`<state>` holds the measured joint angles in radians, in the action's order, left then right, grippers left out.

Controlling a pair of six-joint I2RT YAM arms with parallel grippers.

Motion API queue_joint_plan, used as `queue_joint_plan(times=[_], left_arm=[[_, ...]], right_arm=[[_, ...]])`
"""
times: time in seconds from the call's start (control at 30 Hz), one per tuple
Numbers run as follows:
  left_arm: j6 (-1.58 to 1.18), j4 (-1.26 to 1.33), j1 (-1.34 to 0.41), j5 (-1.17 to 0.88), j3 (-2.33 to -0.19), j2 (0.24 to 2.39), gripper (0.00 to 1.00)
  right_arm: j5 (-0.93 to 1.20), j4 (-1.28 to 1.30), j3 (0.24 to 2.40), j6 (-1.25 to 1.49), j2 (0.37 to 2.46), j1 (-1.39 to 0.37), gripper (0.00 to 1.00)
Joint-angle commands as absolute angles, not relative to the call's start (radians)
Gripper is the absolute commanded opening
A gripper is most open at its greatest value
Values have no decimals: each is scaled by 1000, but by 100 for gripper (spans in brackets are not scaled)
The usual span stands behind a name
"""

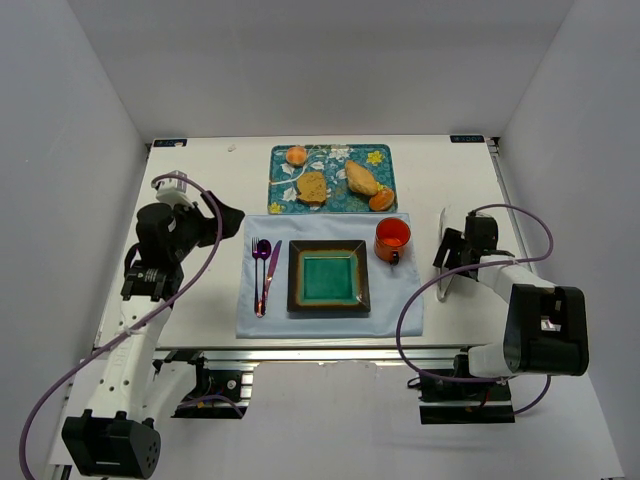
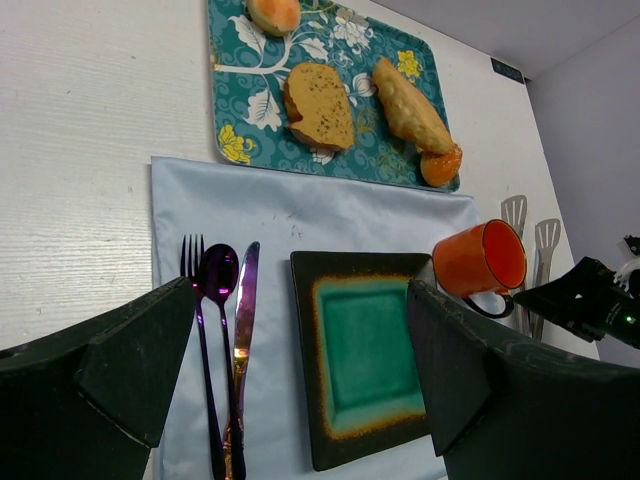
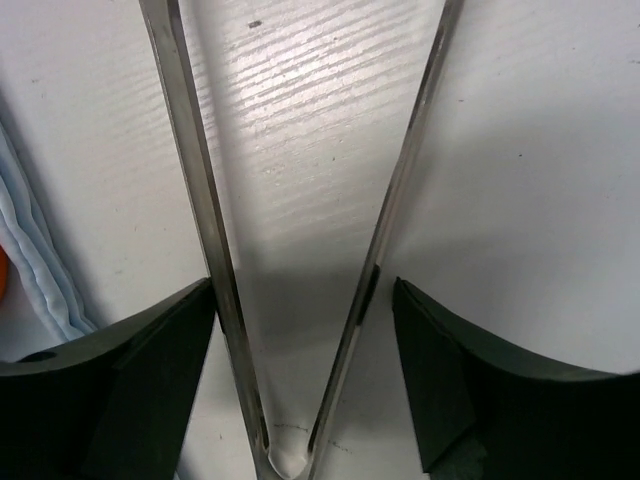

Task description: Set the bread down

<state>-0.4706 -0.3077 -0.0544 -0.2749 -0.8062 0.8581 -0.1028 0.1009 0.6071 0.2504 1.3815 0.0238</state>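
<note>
The bread, a long golden-tan piece with tapered ends, lies on the patterned teal tray at the back of the table. A square plate with a teal centre sits on the blue placemat. Metal tongs lie flat on the table right of the placemat. My right gripper straddles the tongs' arms near their hinge, open; the left finger touches one arm, the right stands off the other. My left gripper hangs open and empty above the placemat's left side.
On the tray also lie a brown bread slice and two small orange buns. An orange mug stands right of the plate. A purple fork, spoon and knife lie left of it on the placemat.
</note>
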Motion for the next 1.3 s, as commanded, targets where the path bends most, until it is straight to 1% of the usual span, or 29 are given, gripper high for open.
queue_joint_plan(times=[0.0, 0.13, 0.23, 0.27, 0.33, 0.37, 0.43, 0.47, 0.5, 0.53, 0.63, 0.77, 0.8, 0.93, 1.0, 1.13, 1.27], left_arm=[[-474, -319, -54, -262, -798, 825, 95], [-474, -327, -54, -253, -796, 813, 95], [-476, -325, -54, -253, -792, 811, 95], [-476, -324, -54, -255, -792, 811, 95], [-476, -318, -54, -256, -793, 815, 95], [-476, -316, -54, -258, -795, 816, 95], [-476, -314, -54, -259, -798, 816, 95], [-474, -314, -54, -261, -799, 818, 95], [-472, -314, -54, -261, -802, 819, 95], [-472, -313, -54, -261, -805, 818, 95], [-471, -308, -54, -264, -808, 819, 95], [-472, -299, -54, -272, -813, 821, 95], [-474, -296, -54, -275, -813, 822, 95], [-477, -285, -54, -287, -813, 827, 95], [-480, -279, -54, -291, -816, 833, 95], [-483, -275, -54, -299, -822, 836, 95], [-483, -273, -54, -299, -827, 839, 95]], right_arm=[[-124, 78, 611, 273, 1411, 25, 74], [-130, 86, 609, 267, 1408, 25, 68], [-126, 86, 594, 265, 1399, 25, 61], [-124, 81, 591, 261, 1394, 25, 55], [-121, 80, 592, 253, 1385, 25, 50], [-123, 80, 595, 239, 1378, 25, 43], [-120, 81, 612, 218, 1368, 25, 37], [-117, 83, 618, 207, 1358, 25, 30], [-114, 86, 629, 183, 1351, 25, 27], [-109, 87, 649, 170, 1341, 25, 21], [-72, 98, 687, 99, 1325, 25, 16], [-11, 110, 782, 5, 1304, 25, 15], [41, 115, 798, -30, 1302, 25, 17], [130, 141, 870, -90, 1301, 25, 28], [164, 146, 909, -103, 1302, 25, 31], [221, 153, 975, -120, 1310, 21, 43], [264, 172, 1046, -129, 1330, 9, 46]])
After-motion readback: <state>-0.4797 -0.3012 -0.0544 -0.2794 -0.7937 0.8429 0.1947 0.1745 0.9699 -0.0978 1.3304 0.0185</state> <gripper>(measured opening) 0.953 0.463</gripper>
